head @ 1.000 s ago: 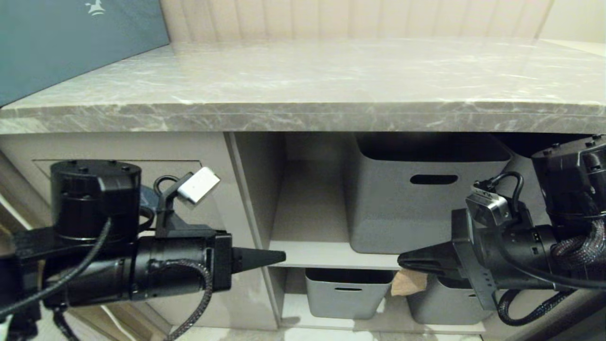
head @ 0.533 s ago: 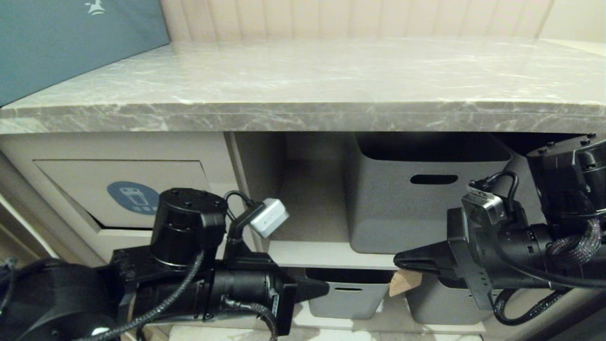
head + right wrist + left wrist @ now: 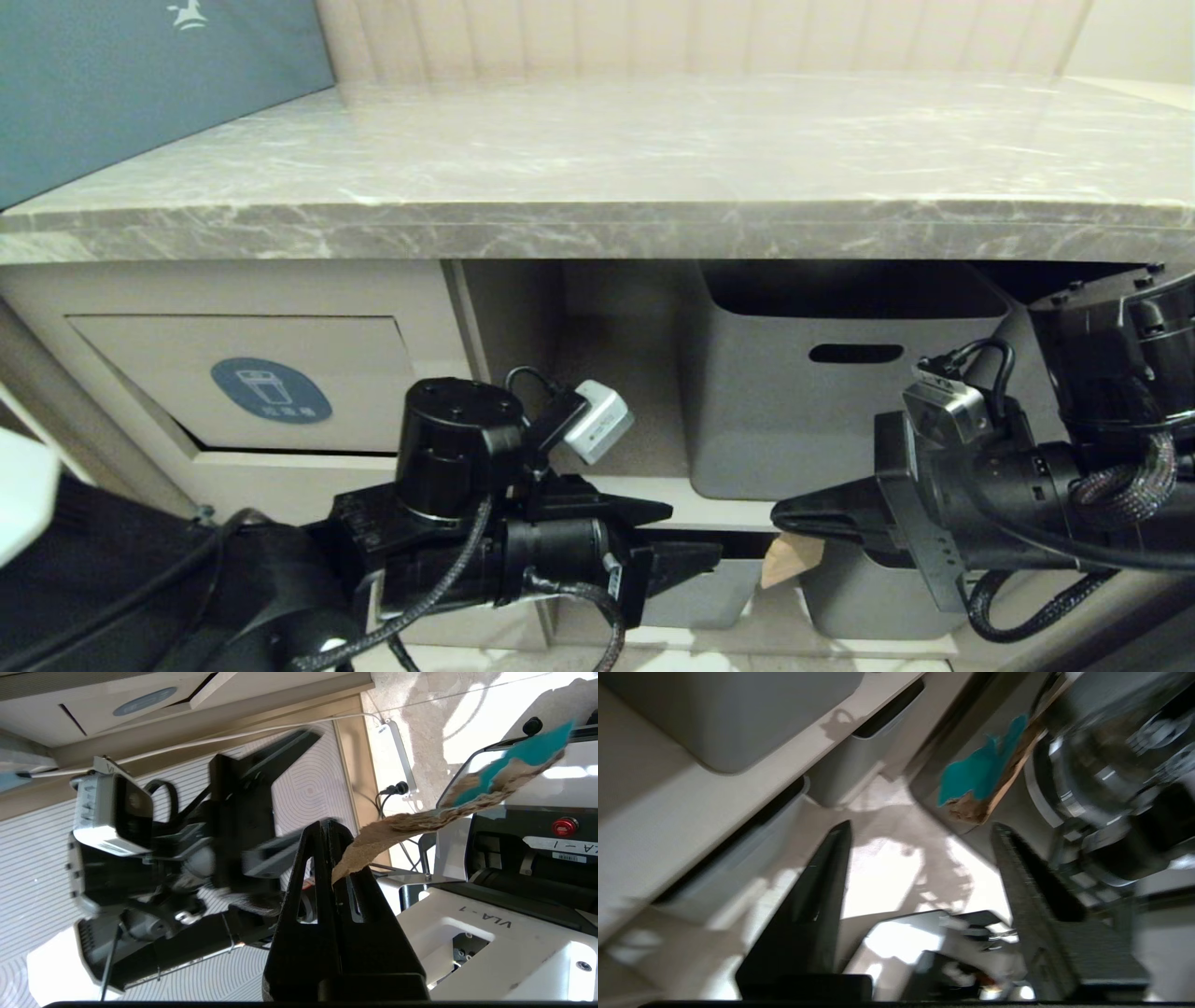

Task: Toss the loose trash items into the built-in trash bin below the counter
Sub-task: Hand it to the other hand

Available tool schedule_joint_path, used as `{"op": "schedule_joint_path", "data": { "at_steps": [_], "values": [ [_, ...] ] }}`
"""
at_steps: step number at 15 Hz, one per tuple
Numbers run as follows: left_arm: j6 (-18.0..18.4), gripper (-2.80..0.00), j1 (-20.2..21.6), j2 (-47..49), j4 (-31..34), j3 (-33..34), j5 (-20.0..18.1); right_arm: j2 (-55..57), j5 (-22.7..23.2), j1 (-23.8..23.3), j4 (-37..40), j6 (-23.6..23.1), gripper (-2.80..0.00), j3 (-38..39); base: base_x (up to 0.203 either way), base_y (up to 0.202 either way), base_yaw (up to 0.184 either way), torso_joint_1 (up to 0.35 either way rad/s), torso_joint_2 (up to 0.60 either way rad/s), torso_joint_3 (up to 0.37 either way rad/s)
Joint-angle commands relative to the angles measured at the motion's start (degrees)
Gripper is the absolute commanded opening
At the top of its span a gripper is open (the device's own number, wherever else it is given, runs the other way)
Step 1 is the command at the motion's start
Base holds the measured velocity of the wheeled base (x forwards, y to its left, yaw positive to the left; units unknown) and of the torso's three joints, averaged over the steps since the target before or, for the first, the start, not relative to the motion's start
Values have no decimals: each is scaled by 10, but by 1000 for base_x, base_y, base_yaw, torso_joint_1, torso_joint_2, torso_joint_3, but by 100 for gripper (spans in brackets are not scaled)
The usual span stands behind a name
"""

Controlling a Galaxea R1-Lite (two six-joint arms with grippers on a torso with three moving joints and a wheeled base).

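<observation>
The face of the built-in trash bin (image 3: pixel 247 387) stands uncovered below the counter (image 3: pixel 597 229), whose thick slab overhangs it and caps any approach from above. The left gripper (image 3: pixel 686 541) sits low in front of the open shelving with its fingers apart — across a narrow gap from the right gripper (image 3: pixel 789 518), clamped on a trash scrap (image 3: pixel 789 560) that hangs into that gap. Behind both, grey tubs (image 3: pixel 822 392) fill the shelves — little room there.
</observation>
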Motion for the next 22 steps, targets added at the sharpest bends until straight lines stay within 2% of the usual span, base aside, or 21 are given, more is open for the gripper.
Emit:
{"op": "schedule_joint_path", "data": {
  "at_steps": [1,2,12,22],
  "values": [
    [33,0,-1,26,-6,1,0,2,1,1,0,4,-280,-3,0,0,0,0,0,0],
    [42,0,-6,26,-5,6,0,2,1,1,0,4,-280,-4,0,0,0,0,0,0],
    [44,0,-39,31,-7,-9,2,26,1,1,-1,5,-280,-22,0,0,0,0,0,0],
    [53,0,-43,103,-9,-90,-1,39,1,1,0,5,-280,-38,0,0,0,0,0,0]
  ]
}}
